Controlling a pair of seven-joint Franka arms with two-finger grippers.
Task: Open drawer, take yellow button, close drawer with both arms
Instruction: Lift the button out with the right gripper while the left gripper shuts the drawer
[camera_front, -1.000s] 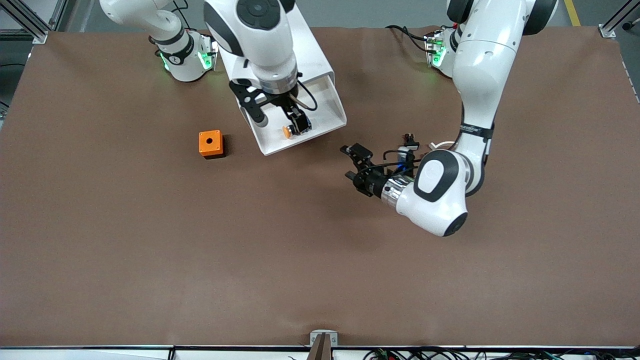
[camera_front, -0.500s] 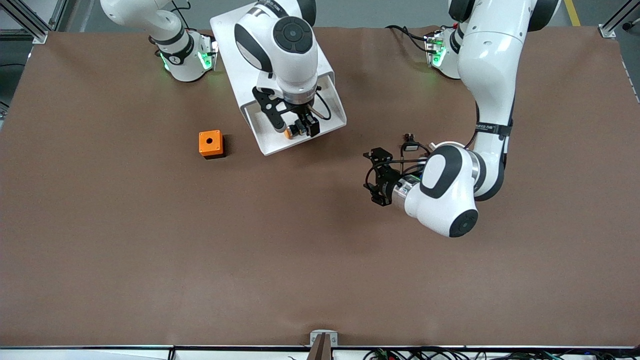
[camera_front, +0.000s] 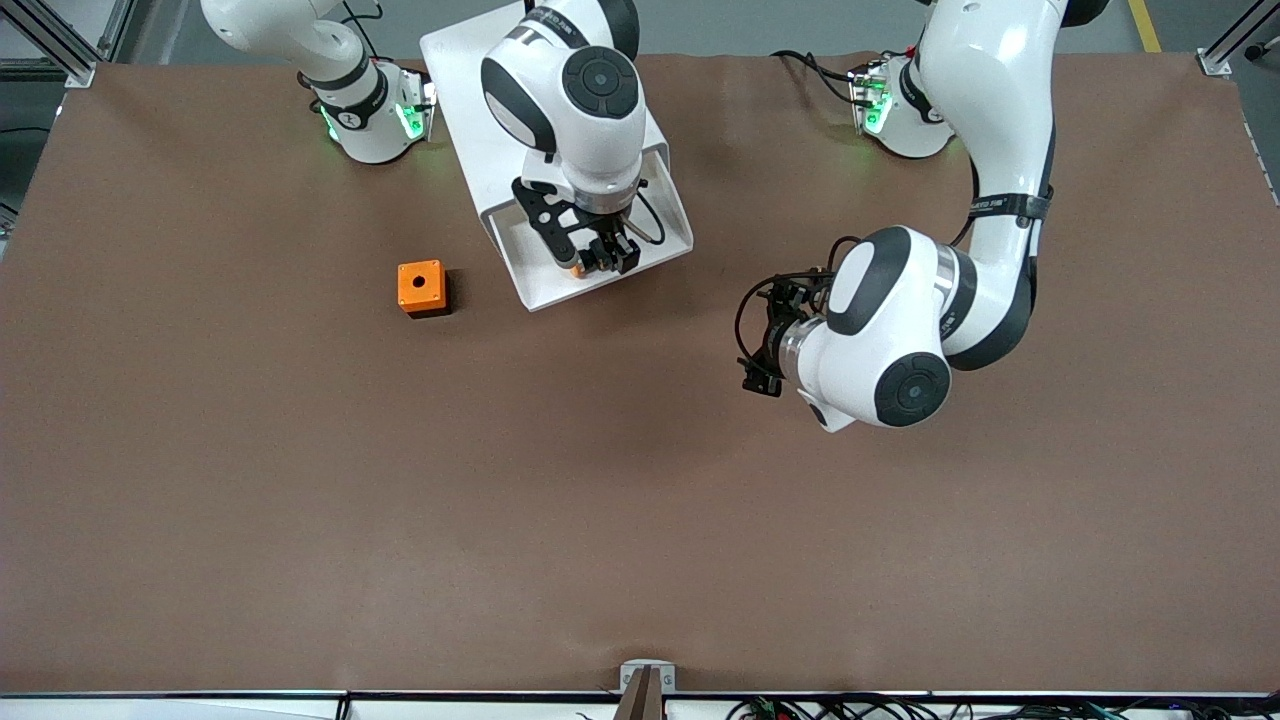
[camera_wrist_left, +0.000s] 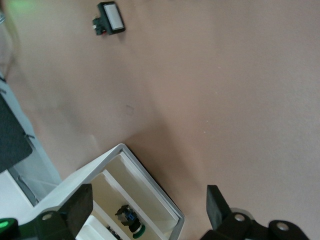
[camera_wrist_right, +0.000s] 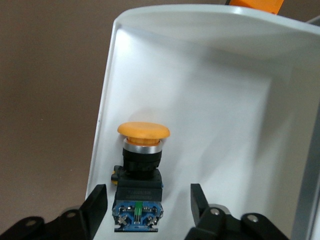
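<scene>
Now you see that the right black two-finger gripper (camera_front: 585, 262) has come down into the pulled-out shallow white drawer (camera_front: 655, 235), its jaws spread around the small orange-capped button (camera_wrist_right: 142, 172) but not yet pinching it, while the left gripper (camera_front: 762, 345), jaws wide apart, has drawn away over the brown table (camera_front: 300, 480), so the take is near.

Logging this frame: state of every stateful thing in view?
drawer: pulled open
button: lying in the drawer, between the right gripper's fingers, not gripped
right gripper: in the drawer, open, straddling the button
left gripper: open, empty, over bare table
orange cube: on the table, hole up
</scene>
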